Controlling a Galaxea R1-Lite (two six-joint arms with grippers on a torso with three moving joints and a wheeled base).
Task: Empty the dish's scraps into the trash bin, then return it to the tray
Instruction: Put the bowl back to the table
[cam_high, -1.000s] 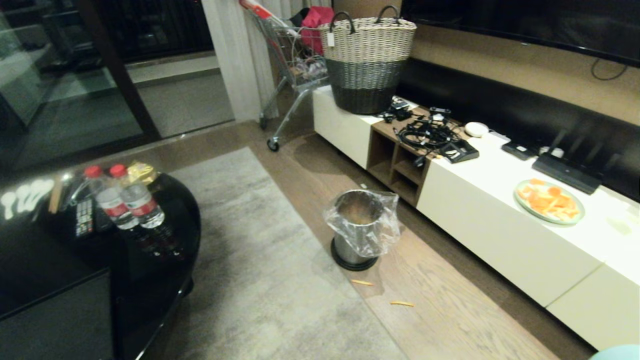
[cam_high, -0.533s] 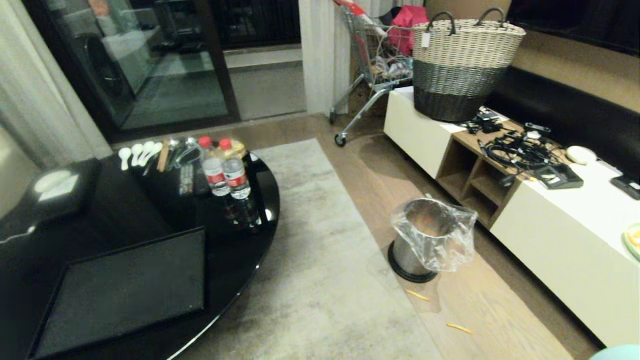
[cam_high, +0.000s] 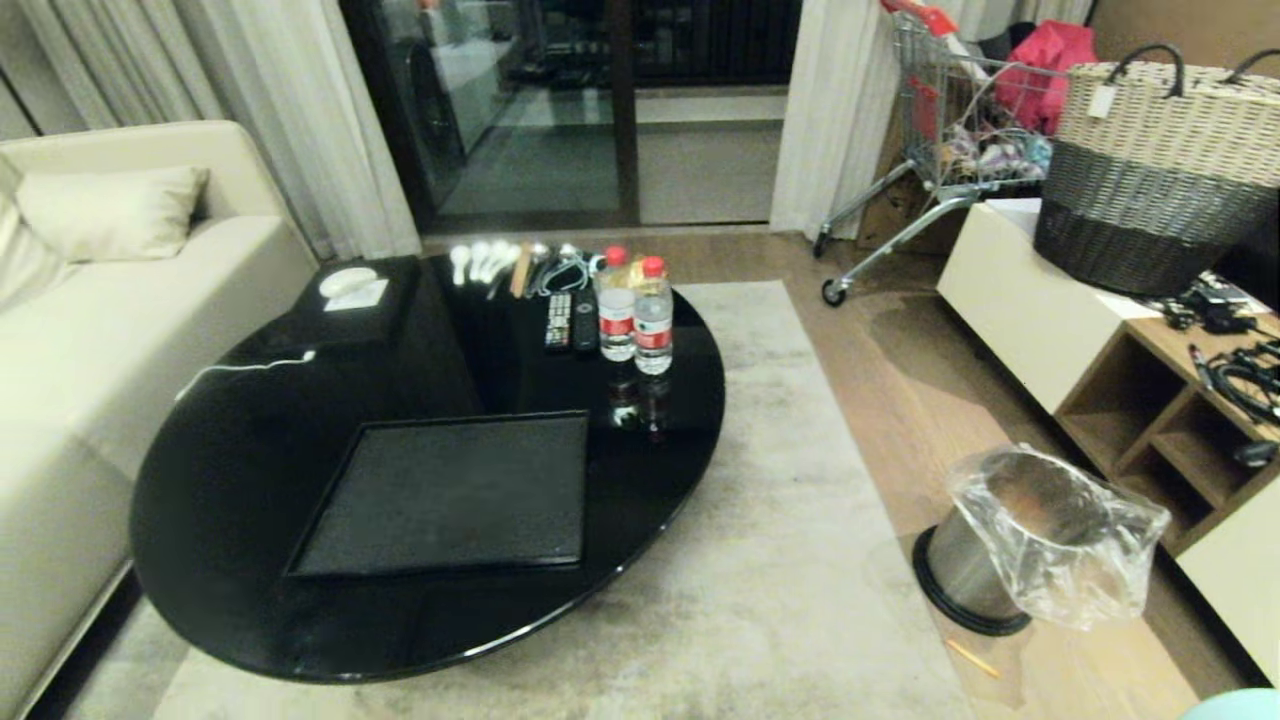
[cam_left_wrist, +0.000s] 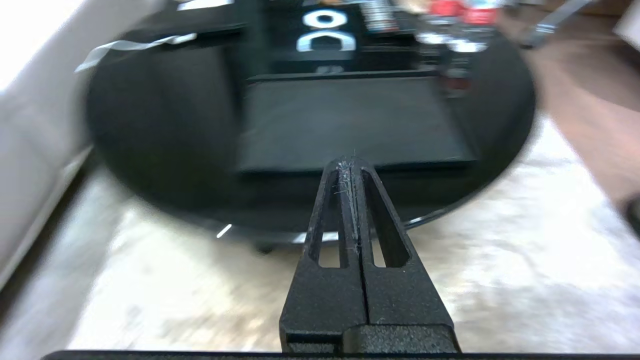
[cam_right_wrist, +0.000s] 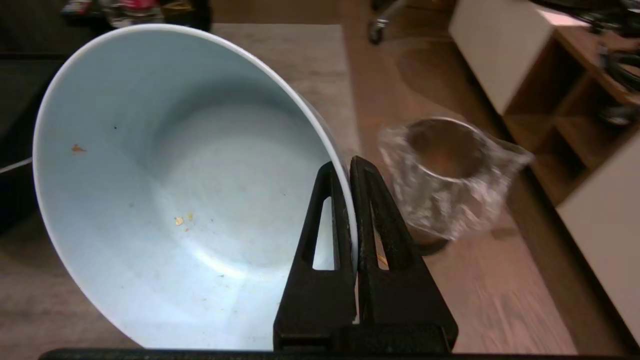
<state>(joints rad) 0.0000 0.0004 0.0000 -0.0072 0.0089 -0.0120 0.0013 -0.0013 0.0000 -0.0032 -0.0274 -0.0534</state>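
Note:
My right gripper (cam_right_wrist: 346, 165) is shut on the rim of the dish (cam_right_wrist: 175, 200), a pale round bowl held tilted above the floor. Only a few tiny crumbs (cam_right_wrist: 182, 220) cling inside it. The steel trash bin (cam_high: 1010, 545) with its clear liner stands on the wood floor at the right, and shows beyond the bowl (cam_right_wrist: 445, 170). One orange strip of the scraps (cam_high: 972, 658) lies on the floor beside the bin. The black tray (cam_high: 450, 495) lies bare on the round black table (cam_high: 220, 480). My left gripper (cam_left_wrist: 350, 162) is shut and holds nothing, short of the table's near edge, pointing at the tray (cam_left_wrist: 350, 120).
Two water bottles (cam_high: 635, 315), remotes (cam_high: 570, 320) and white spoons (cam_high: 480, 260) sit at the table's far side. A cream sofa (cam_high: 90, 330) flanks the table on the left. A shopping cart (cam_high: 940, 150), a woven basket (cam_high: 1150, 170) and a white low cabinet (cam_high: 1010, 290) line the right. A pale rug (cam_high: 780, 520) covers the floor.
The whole view has swung left, so the camera has turned: table and tray now fill the middle and the bin sits at the right. Both arms have moved a little.

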